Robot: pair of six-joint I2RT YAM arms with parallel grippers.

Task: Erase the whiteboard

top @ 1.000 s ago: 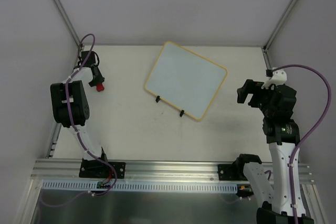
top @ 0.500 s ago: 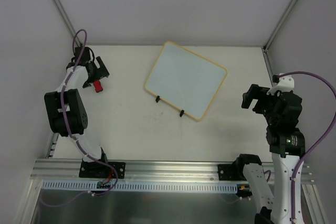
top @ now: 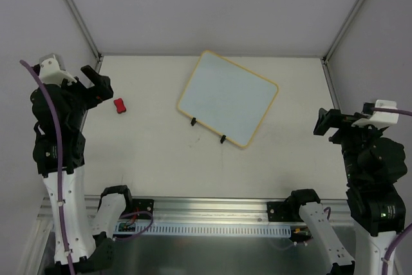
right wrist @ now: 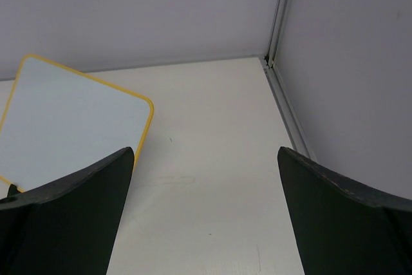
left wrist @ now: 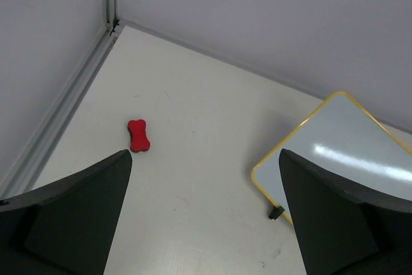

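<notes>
- Since a second ago my left gripper [top: 96, 86] has let go of the red block [top: 120, 105] and pulled back to the left edge of the table [top: 161, 159]. The block now lies on its own, just to the right of my fingers and clear of them.
- My right gripper [top: 327, 123] has also drawn back toward the right edge, nearer my base than before.
- Both grippers stand wide open with nothing between the jaws. Each wrist view shows nothing held between the two dark fingers.
- The whiteboard [top: 227, 98] has not shifted. It lies flat in the far middle of the table, between my two arms and well apart from both.
- It sits skewed to the table edges, its long axis running from far-left to near-right.
- The long edge carrying the two black clips [top: 193, 120] faces near-left, toward my bases.
- Its pale surface inside the yellow frame shows no marks that I can make out.
</notes>
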